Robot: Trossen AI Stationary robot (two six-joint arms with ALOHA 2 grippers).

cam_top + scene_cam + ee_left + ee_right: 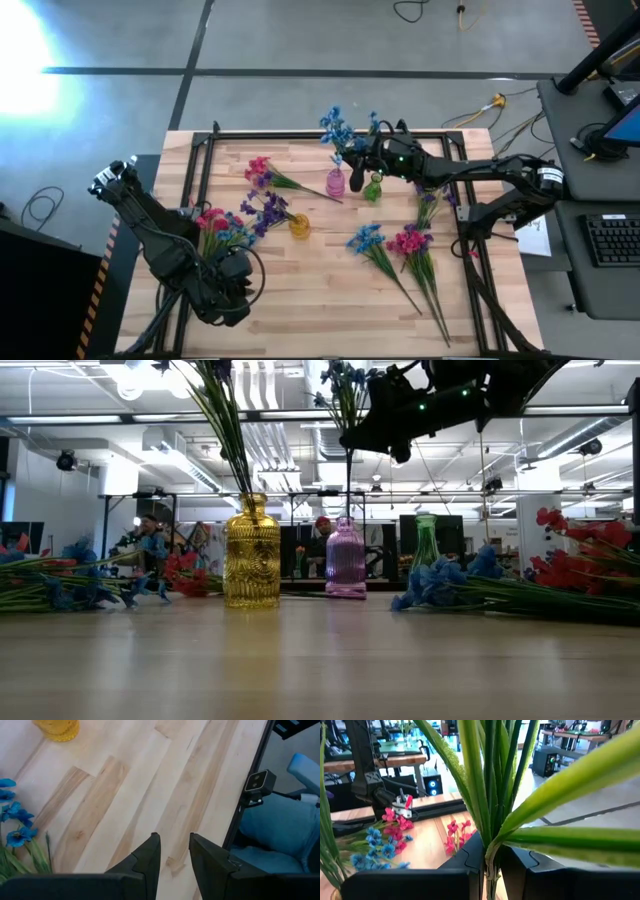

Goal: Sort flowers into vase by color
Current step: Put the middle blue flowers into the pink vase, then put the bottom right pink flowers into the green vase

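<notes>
My right gripper (pixel 492 865) is high over the far middle of the table (pixel 360 160), shut on a blue flower sprig (pixel 335 128). In the low view the sprig's thin stem (pixel 347 475) runs down to the mouth of the pink vase (pixel 346 558). A green vase (pixel 426 542) stands beside it. The yellow vase (pixel 251 552) holds purple flowers (pixel 266 208). Loose flowers lie on the table: red and blue (pixel 215 225), blue (pixel 367 240), red (pixel 410 243). My left gripper (pixel 175 855) hovers near the front left (pixel 235 288), open with a narrow gap and nothing in it. My right gripper pinches the blue sprig's green stem (pixel 492 851) between its two fingers, just below where the long leaves branch off. The fingers come in level from the table's right and lie across the stem. The sprig stands upright, blooms up, its lower end at the pink vase's mouth (pixel 346 518).
More sprigs lie at the back left (pixel 262 175) and right (pixel 432 200). A black frame (pixel 210 140) runs round the wooden table. Bare wood shows in the front middle (pixel 320 300).
</notes>
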